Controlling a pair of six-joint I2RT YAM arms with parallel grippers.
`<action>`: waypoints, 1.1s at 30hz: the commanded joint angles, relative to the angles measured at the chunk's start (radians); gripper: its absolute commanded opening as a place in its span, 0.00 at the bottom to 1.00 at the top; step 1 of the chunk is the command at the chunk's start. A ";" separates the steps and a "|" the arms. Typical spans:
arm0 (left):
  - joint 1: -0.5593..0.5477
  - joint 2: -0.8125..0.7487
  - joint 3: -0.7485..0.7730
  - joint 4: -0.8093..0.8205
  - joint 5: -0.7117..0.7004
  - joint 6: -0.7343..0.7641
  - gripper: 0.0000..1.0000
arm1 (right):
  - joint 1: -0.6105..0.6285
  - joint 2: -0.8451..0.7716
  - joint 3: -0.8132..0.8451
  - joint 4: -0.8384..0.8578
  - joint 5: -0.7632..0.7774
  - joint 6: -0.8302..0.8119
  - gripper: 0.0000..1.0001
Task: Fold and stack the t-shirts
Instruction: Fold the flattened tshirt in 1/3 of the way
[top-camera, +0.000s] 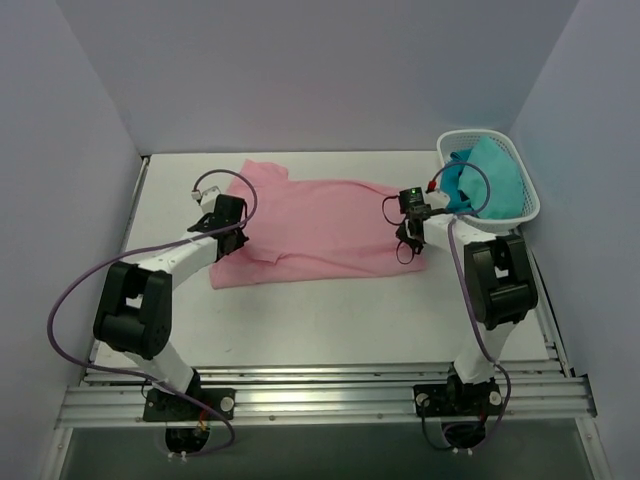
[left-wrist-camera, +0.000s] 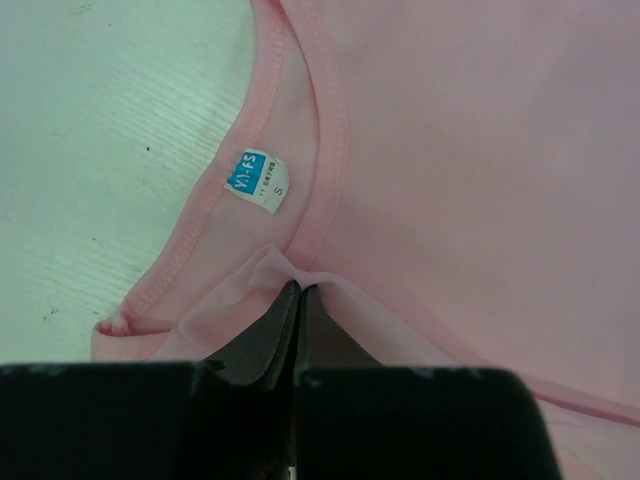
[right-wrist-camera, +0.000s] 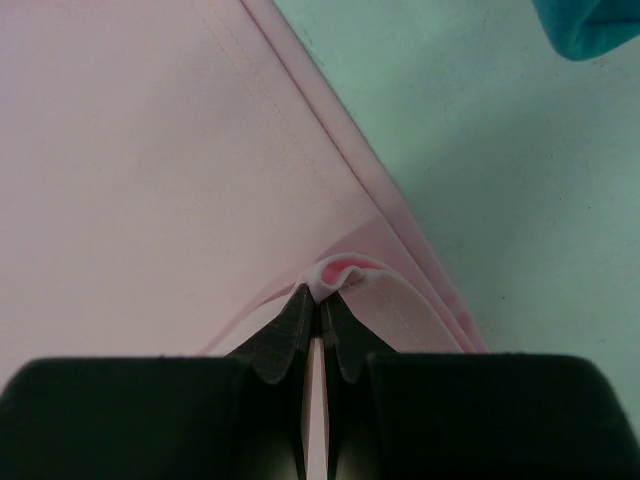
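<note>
The left gripper (left-wrist-camera: 297, 300) is clamped on the collar (left-wrist-camera: 330, 150), the right gripper (right-wrist-camera: 320, 305) on the hem (right-wrist-camera: 400, 250); the t-shirt (top-camera: 320, 225) lies largely flat, its near side folded over, nothing stacked.

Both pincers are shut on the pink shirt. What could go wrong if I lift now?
Left pincer holds only a thin pucker of the t-shirt beside the neck label; it could slip free. Right pincer has a small bite at the edge, perhaps not every layer, so the fold may skew.
</note>
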 joint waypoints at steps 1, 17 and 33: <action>0.013 0.029 0.059 0.073 0.032 0.037 0.02 | -0.010 0.027 0.038 -0.048 0.063 0.018 0.00; 0.042 0.081 0.114 0.073 0.049 0.060 0.97 | -0.011 0.038 0.096 -0.092 0.125 0.030 0.82; 0.028 -0.305 -0.054 0.010 0.017 0.022 0.97 | 0.383 -0.003 0.236 -0.031 0.059 0.041 0.00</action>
